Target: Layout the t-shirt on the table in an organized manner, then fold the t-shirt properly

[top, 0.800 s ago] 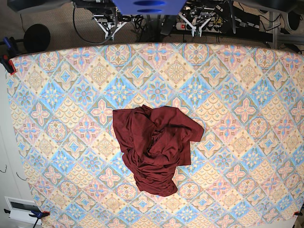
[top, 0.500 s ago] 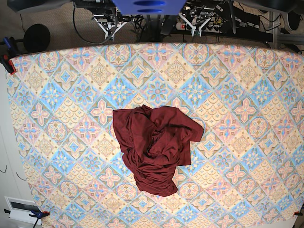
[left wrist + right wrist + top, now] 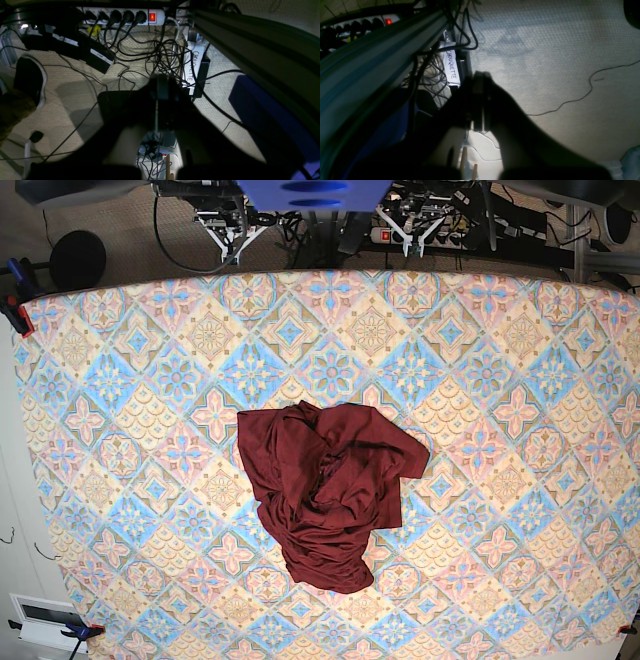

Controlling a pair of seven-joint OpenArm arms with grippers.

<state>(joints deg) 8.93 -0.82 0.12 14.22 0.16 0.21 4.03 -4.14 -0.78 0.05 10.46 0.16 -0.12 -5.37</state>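
Base view: the crumpled maroon t-shirt lies mid-counter; both arms hang beyond the counter's far edge. Left wrist view: the left claw is closed, empty. Right wrist view: the right claw likewise.

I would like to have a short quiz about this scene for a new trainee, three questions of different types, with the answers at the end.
1. Multiple choice: How does the t-shirt lie on the table?
a) spread flat
b) in a crumpled heap
c) folded in a neat rectangle

2. True or false: The left gripper is holding the t-shirt.

3. Fill in the blank: In the right wrist view, the white label bears the word ____.

Key: 1. b; 2. false; 3. CHOUQUETTE
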